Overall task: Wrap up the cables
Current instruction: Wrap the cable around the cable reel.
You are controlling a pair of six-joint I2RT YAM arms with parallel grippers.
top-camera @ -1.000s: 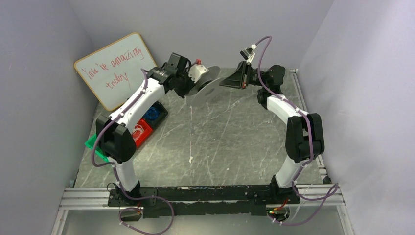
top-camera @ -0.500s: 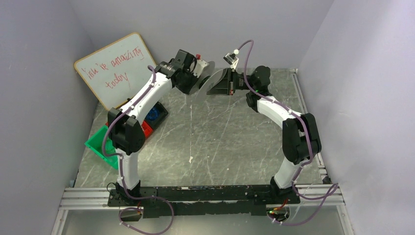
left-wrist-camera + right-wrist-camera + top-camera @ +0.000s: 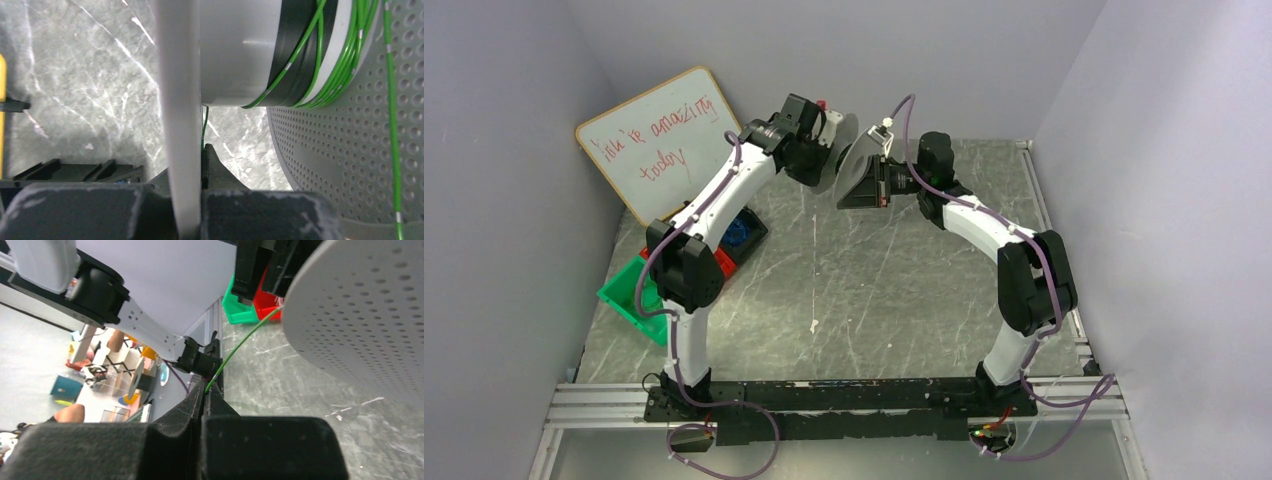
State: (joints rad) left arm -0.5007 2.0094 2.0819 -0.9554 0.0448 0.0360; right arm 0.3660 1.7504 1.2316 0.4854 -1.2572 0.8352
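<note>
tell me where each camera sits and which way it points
top external: fixed above and behind the bases, looking down at the table; left arm and right arm show whole, meeting at the spool.
left wrist: looks along the left gripper, shut on the spool's flange; green cable wound on the hub.
right wrist: looks past the right gripper, shut on the cable, toward the left arm.
shared: both wrist views show spool and cable.

matt grey perf. plastic spool [image 3: 325, 165], glossy green cables [image 3: 345, 75], stone-look table [image 3: 90, 75]

Cable [image 3: 336, 86] around spool [image 3: 235, 50], above table [image 3: 75, 100]
</note>
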